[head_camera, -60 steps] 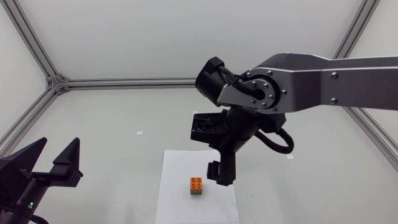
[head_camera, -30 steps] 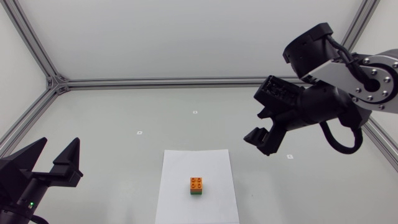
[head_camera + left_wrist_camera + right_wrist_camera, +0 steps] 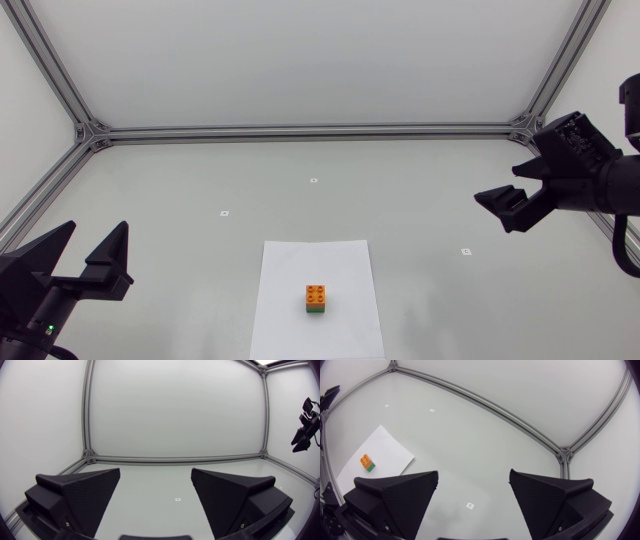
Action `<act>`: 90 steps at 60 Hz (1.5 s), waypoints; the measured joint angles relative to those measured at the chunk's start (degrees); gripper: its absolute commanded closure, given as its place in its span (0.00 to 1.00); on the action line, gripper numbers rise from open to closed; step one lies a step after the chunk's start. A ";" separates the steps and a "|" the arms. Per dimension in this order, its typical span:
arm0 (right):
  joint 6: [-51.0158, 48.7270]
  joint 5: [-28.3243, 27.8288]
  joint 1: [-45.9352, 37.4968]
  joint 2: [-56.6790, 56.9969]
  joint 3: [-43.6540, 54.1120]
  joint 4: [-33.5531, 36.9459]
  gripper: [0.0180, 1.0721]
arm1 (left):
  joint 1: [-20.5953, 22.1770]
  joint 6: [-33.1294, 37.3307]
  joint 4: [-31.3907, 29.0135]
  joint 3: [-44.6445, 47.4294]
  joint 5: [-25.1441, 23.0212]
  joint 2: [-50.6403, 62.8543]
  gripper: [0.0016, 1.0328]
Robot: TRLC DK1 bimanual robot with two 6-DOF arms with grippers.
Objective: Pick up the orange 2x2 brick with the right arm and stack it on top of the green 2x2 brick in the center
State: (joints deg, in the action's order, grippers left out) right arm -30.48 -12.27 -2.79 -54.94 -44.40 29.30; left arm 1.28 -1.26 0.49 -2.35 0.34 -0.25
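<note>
1. We record a smooth, matte, pale grey table [image 3: 200,180] filling the head view.
2. Right gripper [image 3: 505,205], matte black with wedge fingers, at the right edge: spread wide, holding nothing.
3. Left gripper [image 3: 97,235], lower left, same build: spread wide, holding nothing.
4. White paper sheet [image 3: 290,320], a flat rectangle, lower centre.
5. Orange 2x2 brick [image 3: 316,293], studded, sits squarely atop the green 2x2 brick [image 3: 316,310] on the sheet, well apart from both grippers.
6. Small square markers [image 3: 225,212] on the table: print too small to read.

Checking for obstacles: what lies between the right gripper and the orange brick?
Only bare table and part of the white paper sheet lie between the right gripper and the orange brick, per the head view.
</note>
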 measured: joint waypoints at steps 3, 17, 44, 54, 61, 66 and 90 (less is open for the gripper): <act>0.02 0.00 -1.18 1.68 1.51 -1.27 0.04 | 0.00 -0.02 0.00 0.00 0.00 0.00 0.04; 1.42 0.44 -5.22 12.81 9.73 -7.41 0.04 | 0.00 0.00 0.00 0.00 -0.02 0.00 0.04; 6.62 5.07 -4.07 30.51 26.23 -18.93 0.04 | 0.00 0.00 0.00 0.00 0.00 0.00 0.04; 11.04 6.54 -2.73 35.61 29.53 -21.09 0.04 | 0.00 -0.02 0.00 0.00 -0.02 0.00 0.04; 14.73 7.76 -1.64 39.58 32.39 -22.51 0.04 | 0.00 0.00 0.00 0.00 0.00 0.00 0.04; 17.16 8.31 -0.92 42.25 34.45 -23.65 0.04 | 0.00 -0.02 0.00 0.00 0.00 0.00 0.04; 28.00 11.78 2.36 54.12 43.01 -28.28 0.04 | 0.00 -0.02 0.00 0.00 0.00 0.00 0.04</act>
State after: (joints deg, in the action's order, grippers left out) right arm -2.48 -0.49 -0.43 -0.82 -1.39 1.02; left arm 1.28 -1.28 0.49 -2.35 0.34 -0.25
